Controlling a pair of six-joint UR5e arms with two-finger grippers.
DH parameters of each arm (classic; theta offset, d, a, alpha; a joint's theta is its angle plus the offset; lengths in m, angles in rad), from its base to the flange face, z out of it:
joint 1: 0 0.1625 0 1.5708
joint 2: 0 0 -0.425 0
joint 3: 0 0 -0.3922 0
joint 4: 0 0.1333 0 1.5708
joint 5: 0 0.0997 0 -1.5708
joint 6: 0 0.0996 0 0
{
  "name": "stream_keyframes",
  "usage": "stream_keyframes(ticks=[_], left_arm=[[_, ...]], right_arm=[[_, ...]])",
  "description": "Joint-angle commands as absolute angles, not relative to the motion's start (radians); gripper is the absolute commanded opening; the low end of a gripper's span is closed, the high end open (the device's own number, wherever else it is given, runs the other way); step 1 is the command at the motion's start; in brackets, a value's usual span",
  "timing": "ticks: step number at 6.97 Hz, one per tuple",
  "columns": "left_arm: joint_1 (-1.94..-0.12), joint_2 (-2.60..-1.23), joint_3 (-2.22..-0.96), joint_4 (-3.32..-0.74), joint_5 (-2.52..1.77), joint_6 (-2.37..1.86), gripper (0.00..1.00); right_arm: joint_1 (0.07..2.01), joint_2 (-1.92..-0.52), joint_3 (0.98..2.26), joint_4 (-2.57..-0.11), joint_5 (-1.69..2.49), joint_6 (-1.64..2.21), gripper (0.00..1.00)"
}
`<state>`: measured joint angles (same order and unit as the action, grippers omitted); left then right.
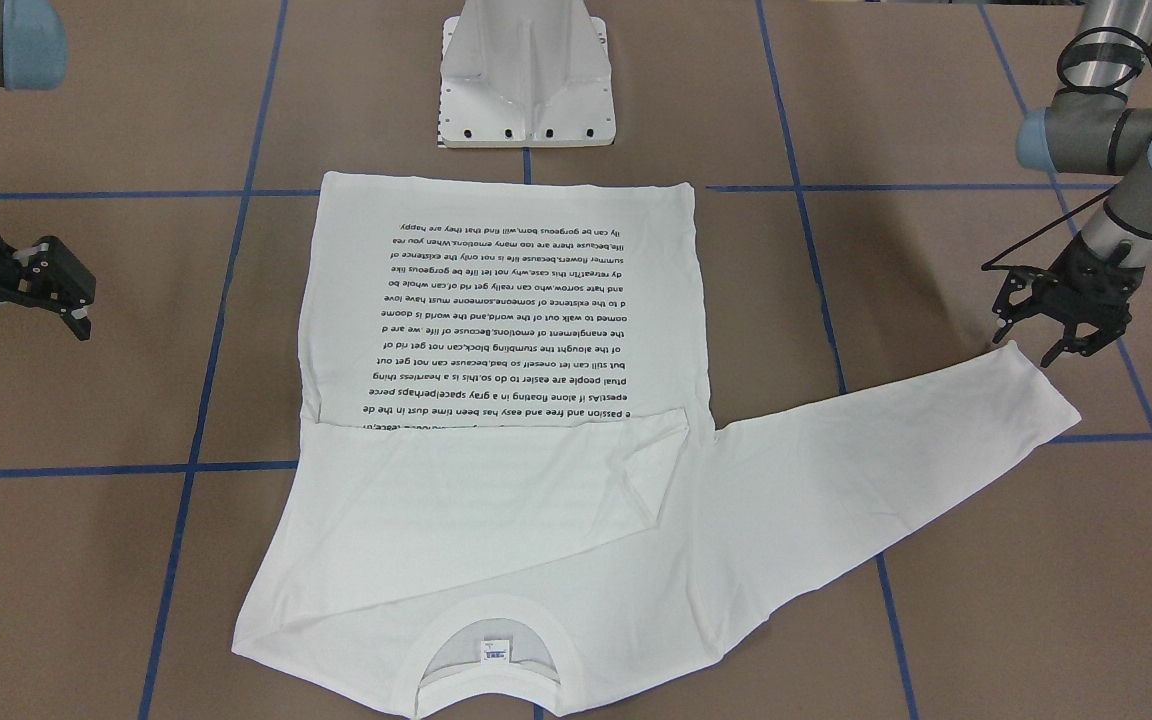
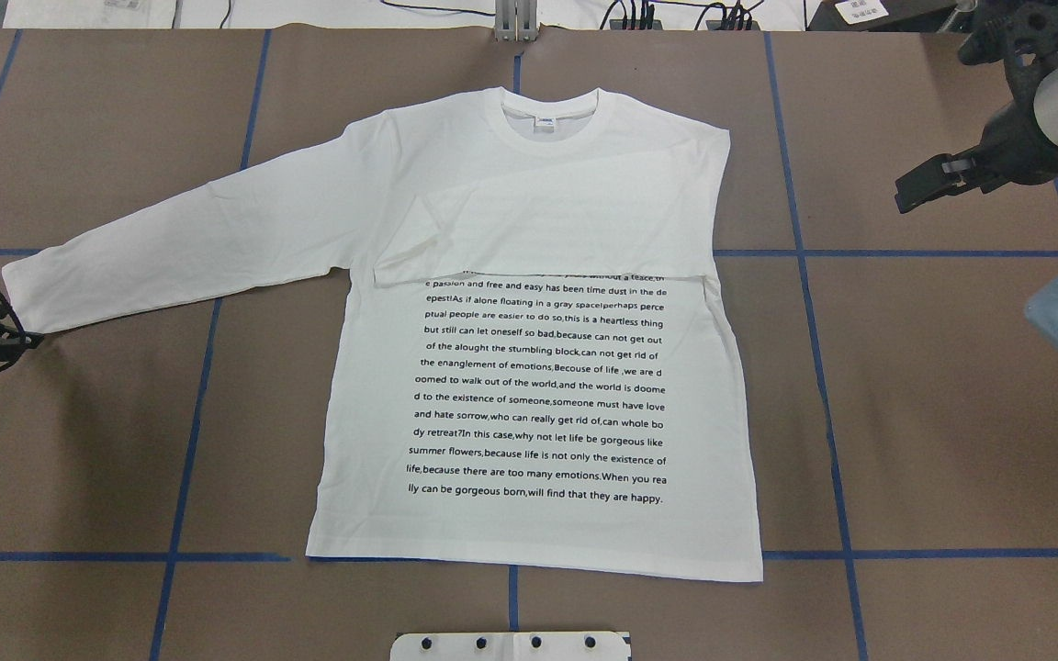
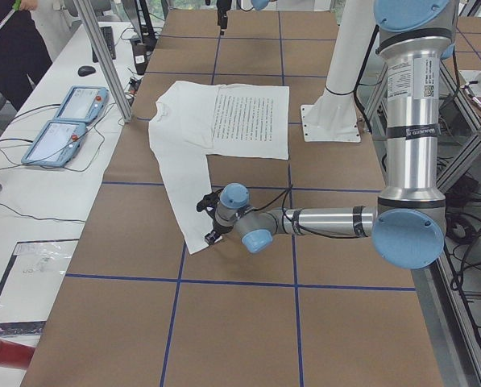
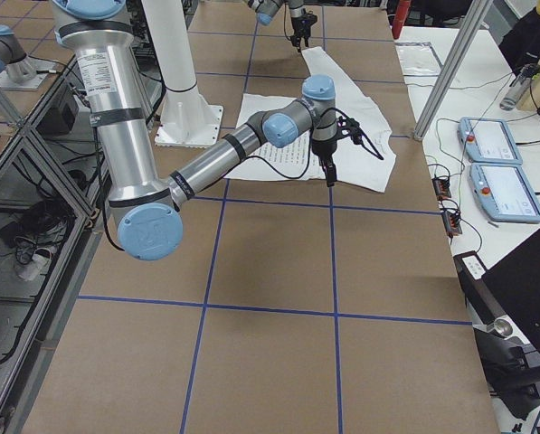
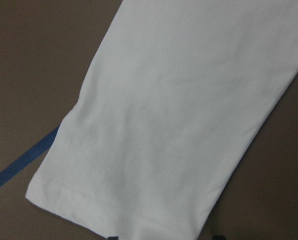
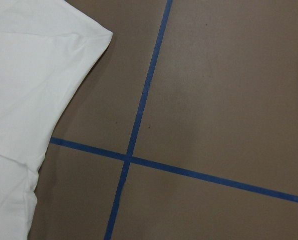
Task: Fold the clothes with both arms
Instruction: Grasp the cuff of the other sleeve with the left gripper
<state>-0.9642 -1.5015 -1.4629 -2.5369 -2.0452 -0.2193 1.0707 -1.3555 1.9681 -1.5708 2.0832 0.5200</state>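
Shirt (image 2: 529, 395) lies flat on the counter (image 2: 951, 413) with its printed side up. The collar (image 2: 549, 115) is on the far side from the robot, and the hem is just short of the white pedestal base (image 1: 526, 90). The neck label (image 1: 496, 650) shows inside the collar.

The sleeve on the robot's right is folded across the chest (image 2: 566, 229) and covers the top line of text. The other sleeve (image 2: 180, 248) is stretched out flat toward the robot's left, and its cuff (image 5: 104, 200) lies on a blue tape line (image 5: 19, 165).

Left gripper (image 1: 1031, 335) is positioned at the cuff end. Its fingers are partly open with nothing between them. Contact with the fabric cannot be determined.

Right gripper (image 1: 21, 328) is over bare counter, well apart from the shirt. Its fingers are parted and hold nothing. Its wrist view shows one shirt corner (image 6: 89, 35) beside crossing tape lines.
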Motion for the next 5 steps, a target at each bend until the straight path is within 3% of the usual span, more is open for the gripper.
stream_keyframes(ticks=[1,2,5], left_arm=[[-0.963,-1.503,-1.460,-2.537,-2.043,-0.219,0.07],[-0.963,-1.503,-1.465,-2.539,-2.043,-0.219,0.00],[-0.976,-1.494,-1.555,-2.545,-2.054,-0.225,0.00]], right_arm=[[1.071,-1.356,1.968,-1.571,2.083,0.520,1.00],[1.071,-1.356,1.968,-1.571,2.083,0.520,1.00],[1.071,-1.356,1.968,-1.571,2.085,0.522,1.00]])
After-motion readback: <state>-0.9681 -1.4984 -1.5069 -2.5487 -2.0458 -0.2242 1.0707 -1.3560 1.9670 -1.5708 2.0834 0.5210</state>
